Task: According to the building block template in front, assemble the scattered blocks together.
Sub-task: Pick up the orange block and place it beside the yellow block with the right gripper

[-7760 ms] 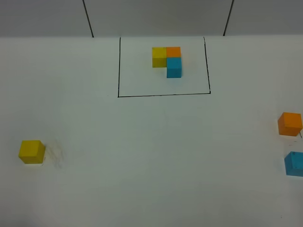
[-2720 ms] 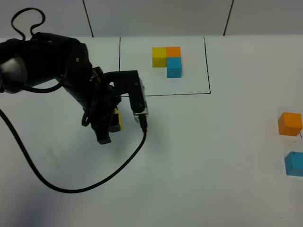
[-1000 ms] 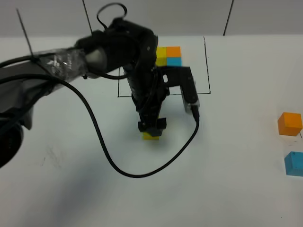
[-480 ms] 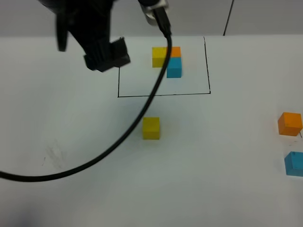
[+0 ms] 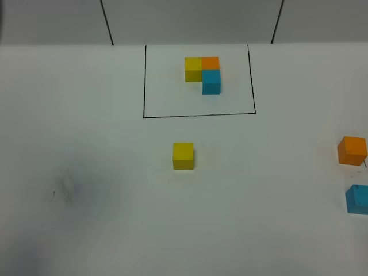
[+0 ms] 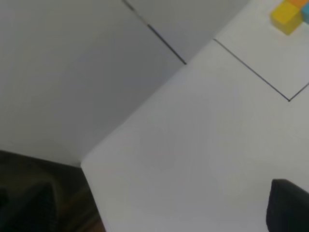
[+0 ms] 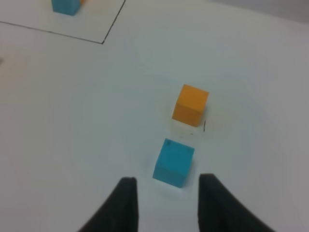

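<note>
Just ahead of the right gripper point(image 7: 167, 191), seen from its wrist camera, sits the sky-blue cube point(image 7: 174, 162) on the white counter point(image 7: 72, 121). The gripper's two dark fingers point(image 7: 126, 205) stand spread apart with nothing between them. The cube lies in line with that gap, just beyond the fingertips and not touching them. Past the sky-blue cube, near it but with a clear strip of counter between, rests the orange cube point(image 7: 190, 105). Farther off in the same view, a corner of the black frame point(image 7: 102, 42) shows, with one blue block of the building block template point(image 7: 66, 6) inside it.

Both dark fingers of the left gripper point(image 6: 288, 205) show at the edges of its wrist view, spread wide open. That view looks across bare counter toward the frame line and the yellow end of the template.

From the high camera neither arm is visible. The yellow cube point(image 5: 183, 156) lies alone near the middle of the counter, just outside the frame's near side, well apart from the orange cube point(image 5: 352, 150) and the sky-blue cube point(image 5: 357, 199) at the right edge. Inside the frame point(image 5: 198, 115), the template point(image 5: 202, 73) has yellow and orange side by side, with blue against the orange on its near side.
</note>
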Tool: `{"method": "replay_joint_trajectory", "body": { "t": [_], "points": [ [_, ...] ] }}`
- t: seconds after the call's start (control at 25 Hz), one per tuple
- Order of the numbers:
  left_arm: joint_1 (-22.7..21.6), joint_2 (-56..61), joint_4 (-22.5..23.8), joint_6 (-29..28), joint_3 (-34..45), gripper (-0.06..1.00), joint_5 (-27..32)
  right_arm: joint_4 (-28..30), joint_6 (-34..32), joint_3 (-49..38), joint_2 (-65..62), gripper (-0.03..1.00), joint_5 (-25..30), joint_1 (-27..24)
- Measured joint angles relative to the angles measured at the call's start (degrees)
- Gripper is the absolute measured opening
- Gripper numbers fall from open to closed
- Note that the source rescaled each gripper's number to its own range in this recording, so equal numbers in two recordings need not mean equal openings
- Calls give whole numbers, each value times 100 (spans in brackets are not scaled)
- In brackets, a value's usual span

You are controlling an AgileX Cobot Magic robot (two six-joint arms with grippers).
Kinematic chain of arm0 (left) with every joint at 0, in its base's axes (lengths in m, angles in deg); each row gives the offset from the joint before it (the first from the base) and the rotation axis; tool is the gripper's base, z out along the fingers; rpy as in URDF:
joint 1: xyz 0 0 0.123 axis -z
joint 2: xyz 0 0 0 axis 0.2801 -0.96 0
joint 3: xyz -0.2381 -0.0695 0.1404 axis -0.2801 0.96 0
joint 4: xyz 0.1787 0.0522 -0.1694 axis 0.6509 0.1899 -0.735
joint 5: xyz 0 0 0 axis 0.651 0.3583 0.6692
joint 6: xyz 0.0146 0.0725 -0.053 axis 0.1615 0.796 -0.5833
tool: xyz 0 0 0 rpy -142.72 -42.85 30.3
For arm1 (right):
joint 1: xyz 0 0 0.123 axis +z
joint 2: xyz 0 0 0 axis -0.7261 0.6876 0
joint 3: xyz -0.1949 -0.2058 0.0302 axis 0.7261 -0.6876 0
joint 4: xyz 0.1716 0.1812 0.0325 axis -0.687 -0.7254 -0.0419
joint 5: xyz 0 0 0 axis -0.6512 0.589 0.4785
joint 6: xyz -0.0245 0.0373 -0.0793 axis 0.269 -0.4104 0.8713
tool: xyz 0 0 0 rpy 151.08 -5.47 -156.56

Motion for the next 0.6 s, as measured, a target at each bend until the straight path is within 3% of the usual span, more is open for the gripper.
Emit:
{"method": "replay_joint_trajectory", "body": {
  "t": [0.2,0.28,0.44,0.6],
  "points": [
    [0,2069,769,-1024,750,81,0,0,0,0,0,0,0,0],
    [0,2778,856,-1145,866,81,6,0,0,0,0,0,0,0],
    [-121,3839,380,-660,919,78,6,0,0,0,0,0,0,0],
    [-1004,4371,-414,339,1134,75,6,0,0,0,0,0,0,0]
  ]
}}
